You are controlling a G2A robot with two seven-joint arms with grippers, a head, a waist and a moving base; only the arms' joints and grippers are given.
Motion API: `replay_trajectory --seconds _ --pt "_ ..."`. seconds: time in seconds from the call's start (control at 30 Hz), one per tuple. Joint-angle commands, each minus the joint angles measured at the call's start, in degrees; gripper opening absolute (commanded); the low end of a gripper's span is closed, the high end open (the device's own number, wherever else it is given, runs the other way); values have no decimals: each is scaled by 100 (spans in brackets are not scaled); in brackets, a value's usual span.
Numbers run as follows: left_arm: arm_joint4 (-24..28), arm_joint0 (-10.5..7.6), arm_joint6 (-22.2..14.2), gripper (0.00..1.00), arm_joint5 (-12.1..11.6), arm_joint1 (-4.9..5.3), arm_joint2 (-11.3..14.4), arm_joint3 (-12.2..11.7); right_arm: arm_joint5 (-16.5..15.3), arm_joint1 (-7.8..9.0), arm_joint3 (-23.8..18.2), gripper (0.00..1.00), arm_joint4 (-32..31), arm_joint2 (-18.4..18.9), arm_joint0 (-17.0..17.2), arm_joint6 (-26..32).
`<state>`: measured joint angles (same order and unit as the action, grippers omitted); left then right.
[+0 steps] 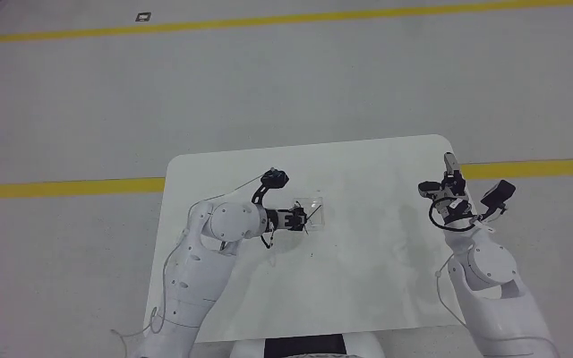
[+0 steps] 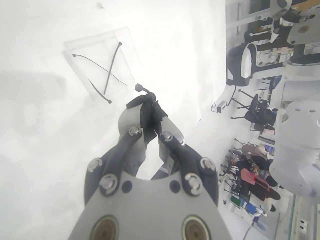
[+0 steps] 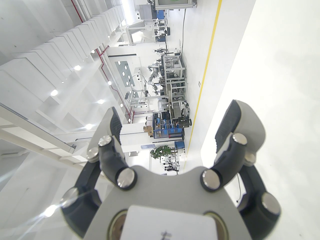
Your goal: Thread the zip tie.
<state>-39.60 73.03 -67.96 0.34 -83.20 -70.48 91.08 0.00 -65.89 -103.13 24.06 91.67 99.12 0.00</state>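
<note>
My left gripper [image 2: 149,104] is shut on a black zip tie [image 2: 140,87], whose head sticks out past the fingertips. It hovers beside a clear shallow tray [image 2: 75,46] on the white table [image 1: 376,268]. Three more black zip ties lie in that tray: two crossed ones [image 2: 111,67] and one [image 2: 100,93] at its near edge. From above, the left gripper [image 1: 300,217] sits at the tray [image 1: 315,199] in the table's middle. My right gripper [image 3: 172,123] is open with nothing between its fingers, raised near the table's right edge [image 1: 450,174].
A small dark speck [image 2: 99,6] marks the tabletop beyond the tray. Yellow floor lines [image 1: 81,187] run behind the table. The room beyond the table holds chairs and equipment.
</note>
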Motion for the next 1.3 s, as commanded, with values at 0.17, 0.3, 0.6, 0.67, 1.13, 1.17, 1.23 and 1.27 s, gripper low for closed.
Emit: replay_trajectory --seconds 0.17,0.3,0.6,0.67,1.13,1.17,1.23,1.27 --pt "152 7 43 0 -153 11 23 -36 0 0 0 100 0 0 0 0" --pt "589 -126 -597 0 -692 119 -173 -135 0 0 0 100 0 0 0 0" --pt "1357 -421 -1168 0 -1982 592 93 -608 0 0 0 100 0 0 0 0" --pt "1614 -551 -1168 0 -1982 809 488 -592 0 0 0 100 0 0 0 0" --pt "2935 -1142 -1168 0 -1982 1661 1440 -597 0 0 0 100 0 0 0 0" --pt "2935 -1142 -1168 0 -1982 1661 1440 -597 0 0 0 100 0 0 0 0" --pt "2935 -1142 -1168 0 -1982 1661 1440 -597 0 0 0 100 0 0 0 0" --pt "2935 -1142 -1168 0 -1982 1661 1440 -597 0 0 0 100 0 0 0 0"
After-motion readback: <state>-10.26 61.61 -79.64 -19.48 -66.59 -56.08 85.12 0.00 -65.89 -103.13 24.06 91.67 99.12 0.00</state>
